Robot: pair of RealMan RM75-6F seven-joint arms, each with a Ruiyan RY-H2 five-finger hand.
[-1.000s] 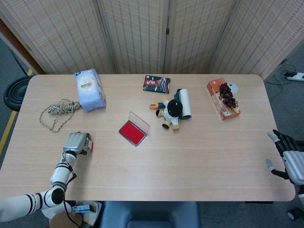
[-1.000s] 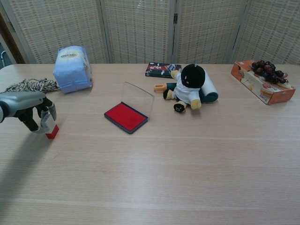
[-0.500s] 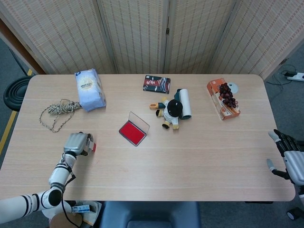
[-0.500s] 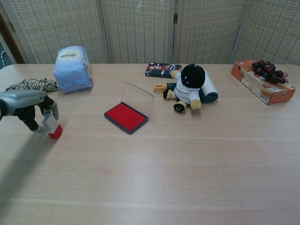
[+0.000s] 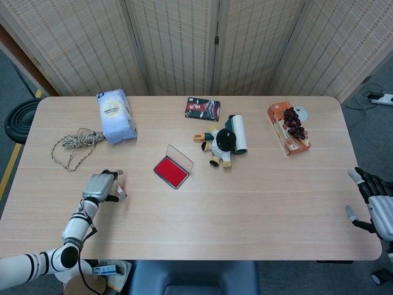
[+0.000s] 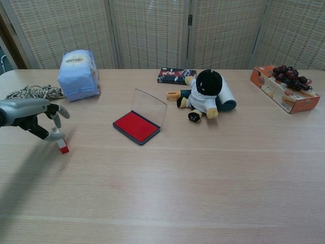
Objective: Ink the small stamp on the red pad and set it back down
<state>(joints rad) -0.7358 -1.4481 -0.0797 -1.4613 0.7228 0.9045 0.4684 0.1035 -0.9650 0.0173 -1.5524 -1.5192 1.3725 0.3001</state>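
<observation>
- Two hands show: your left hand [image 6: 38,118] has let go of the small stamp [image 6: 62,145], thumb and fingers spread.
- Stamp's red end touches the table [image 6: 167,193], well left of the red pad [image 6: 136,126], whose clear lid stands open.
- Your right hand [image 5: 376,206] hangs off the table's right edge, fingers apart, holding nothing.
</observation>
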